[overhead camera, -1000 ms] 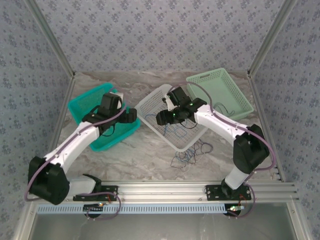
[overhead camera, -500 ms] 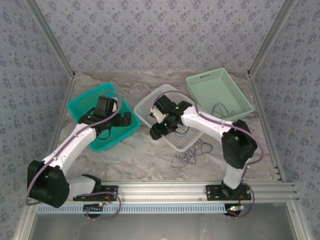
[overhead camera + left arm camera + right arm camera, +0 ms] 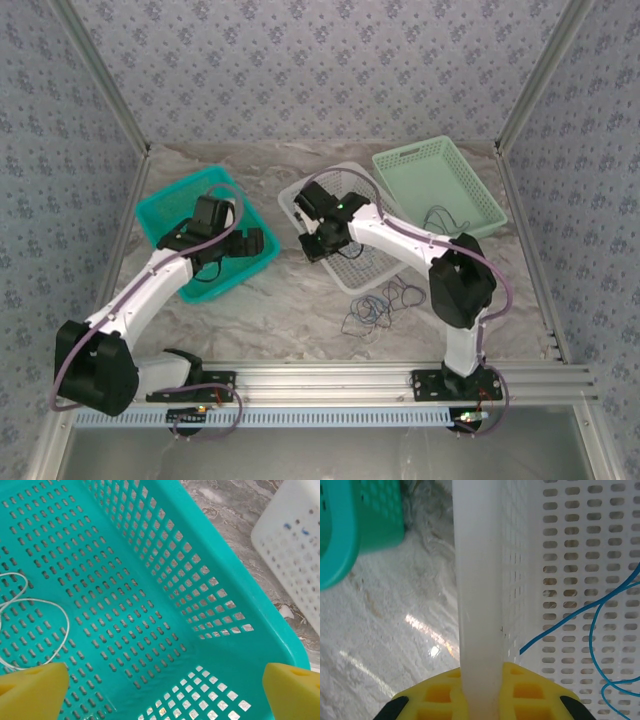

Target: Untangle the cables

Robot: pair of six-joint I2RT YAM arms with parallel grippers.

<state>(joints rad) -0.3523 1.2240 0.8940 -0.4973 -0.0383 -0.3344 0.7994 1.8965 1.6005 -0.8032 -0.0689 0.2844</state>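
The right claw (image 3: 480, 696) had its yellow pads (image 3: 440, 700) clamped on the left rim of the white basket (image 3: 475, 580). A blue cable (image 3: 600, 625) lay loose inside that basket. The left claw (image 3: 165, 690) hung wide open over the teal basket (image 3: 220, 565), with a pale cable (image 3: 35, 615) on the basket's floor. A tangle of cables (image 3: 375, 308) sat on the worktop (image 3: 280, 310), just near of the white basket, and a dark wire (image 3: 440, 218) lay in the mint-green basket (image 3: 440, 160).

The step in hand looked like shifting the white basket, not pulling a strand. The next move probably called for pushing the basket a little further toward the mint-green one and letting go of the rim.

No brand, label or writing was legible.
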